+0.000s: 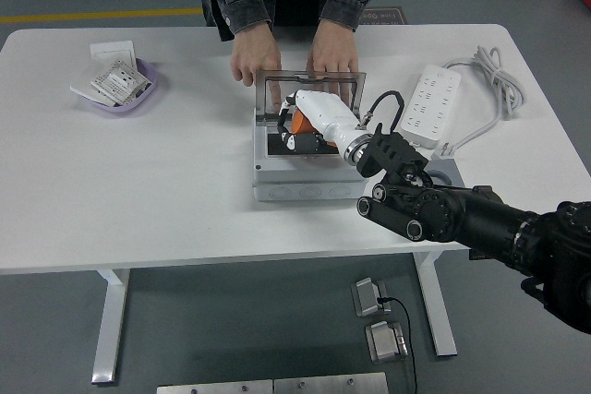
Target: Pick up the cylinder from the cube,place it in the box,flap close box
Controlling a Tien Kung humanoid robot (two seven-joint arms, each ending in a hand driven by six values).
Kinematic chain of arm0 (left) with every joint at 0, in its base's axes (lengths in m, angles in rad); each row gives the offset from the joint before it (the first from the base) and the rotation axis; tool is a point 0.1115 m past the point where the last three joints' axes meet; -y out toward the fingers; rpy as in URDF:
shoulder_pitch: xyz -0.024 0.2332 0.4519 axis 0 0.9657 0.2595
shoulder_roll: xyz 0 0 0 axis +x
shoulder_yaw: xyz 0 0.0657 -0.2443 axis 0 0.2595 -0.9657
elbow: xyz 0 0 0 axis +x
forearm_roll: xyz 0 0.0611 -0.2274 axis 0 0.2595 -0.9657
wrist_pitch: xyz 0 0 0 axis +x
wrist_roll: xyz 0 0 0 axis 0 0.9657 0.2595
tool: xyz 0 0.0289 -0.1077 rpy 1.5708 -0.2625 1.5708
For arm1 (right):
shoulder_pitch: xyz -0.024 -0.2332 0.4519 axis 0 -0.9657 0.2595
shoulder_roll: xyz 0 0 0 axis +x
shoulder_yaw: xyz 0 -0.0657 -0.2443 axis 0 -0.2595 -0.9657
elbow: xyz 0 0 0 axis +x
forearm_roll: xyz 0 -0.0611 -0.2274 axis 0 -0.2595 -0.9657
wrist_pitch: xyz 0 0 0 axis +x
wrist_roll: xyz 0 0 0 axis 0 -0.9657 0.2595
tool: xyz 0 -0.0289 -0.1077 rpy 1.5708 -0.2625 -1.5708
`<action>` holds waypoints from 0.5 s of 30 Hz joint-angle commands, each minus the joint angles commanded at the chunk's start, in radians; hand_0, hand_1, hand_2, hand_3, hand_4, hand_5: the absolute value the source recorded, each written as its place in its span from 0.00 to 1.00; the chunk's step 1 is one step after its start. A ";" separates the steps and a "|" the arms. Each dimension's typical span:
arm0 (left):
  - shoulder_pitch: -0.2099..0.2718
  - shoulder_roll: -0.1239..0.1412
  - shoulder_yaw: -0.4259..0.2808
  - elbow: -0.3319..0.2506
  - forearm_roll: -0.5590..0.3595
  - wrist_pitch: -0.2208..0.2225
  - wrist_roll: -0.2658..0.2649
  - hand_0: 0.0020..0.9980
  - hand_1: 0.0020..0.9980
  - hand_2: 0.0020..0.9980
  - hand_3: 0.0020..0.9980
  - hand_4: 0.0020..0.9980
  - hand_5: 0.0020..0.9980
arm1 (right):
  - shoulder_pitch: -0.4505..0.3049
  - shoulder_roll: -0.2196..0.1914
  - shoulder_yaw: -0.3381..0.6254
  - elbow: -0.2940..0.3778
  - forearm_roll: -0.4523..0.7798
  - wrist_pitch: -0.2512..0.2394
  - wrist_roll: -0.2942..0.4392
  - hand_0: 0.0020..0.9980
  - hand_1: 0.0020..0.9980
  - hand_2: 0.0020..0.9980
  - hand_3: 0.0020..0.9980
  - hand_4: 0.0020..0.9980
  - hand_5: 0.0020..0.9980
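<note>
Your right hand has its fingers clenched around the orange cylinder inside the grey box at mid surface. A person's two hands grip the box's raised clear flap. No legible writing; a white power strip lies right.

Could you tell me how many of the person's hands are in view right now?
2: one hand at the box's far left corner, the other hand at its far right, both on the raised lid.
</note>
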 joint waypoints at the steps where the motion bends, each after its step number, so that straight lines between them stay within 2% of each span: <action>1: -0.001 0.000 -0.007 -0.002 0.008 0.000 0.000 0.63 0.65 0.61 0.63 0.63 0.15 | -0.001 0.001 0.000 -0.004 0.000 0.007 0.001 0.00 0.12 0.21 0.23 0.00 0.00; 4: -0.001 0.001 -0.013 -0.003 0.015 0.000 0.000 0.63 0.65 0.61 0.63 0.63 0.15 | -0.003 0.001 0.006 -0.010 -0.008 0.022 0.005 0.00 0.12 0.21 0.23 0.00 0.00; 5: -0.001 0.001 -0.010 -0.002 0.012 0.000 0.000 0.63 0.65 0.61 0.63 0.63 0.15 | -0.003 0.000 0.012 -0.011 -0.015 0.027 0.006 0.18 0.25 0.37 0.46 0.16 0.03; 10: 0.003 0.001 0.012 0.005 -0.009 -0.001 0.001 0.63 0.65 0.61 0.63 0.63 0.15 | -0.003 -0.006 0.042 -0.011 -0.043 0.039 0.007 0.18 0.25 0.37 0.46 0.16 0.03; 11: 0.004 0.001 0.015 0.006 -0.013 -0.001 0.002 0.63 0.65 0.61 0.63 0.63 0.15 | -0.003 -0.007 0.048 -0.010 -0.047 0.040 0.006 0.54 0.52 0.55 0.62 0.66 0.13; 15: 0.005 0.000 0.023 0.008 -0.020 -0.002 0.002 0.63 0.65 0.61 0.63 0.63 0.15 | -0.005 -0.012 0.067 -0.004 -0.057 0.040 0.004 0.54 0.52 0.55 0.62 0.66 0.13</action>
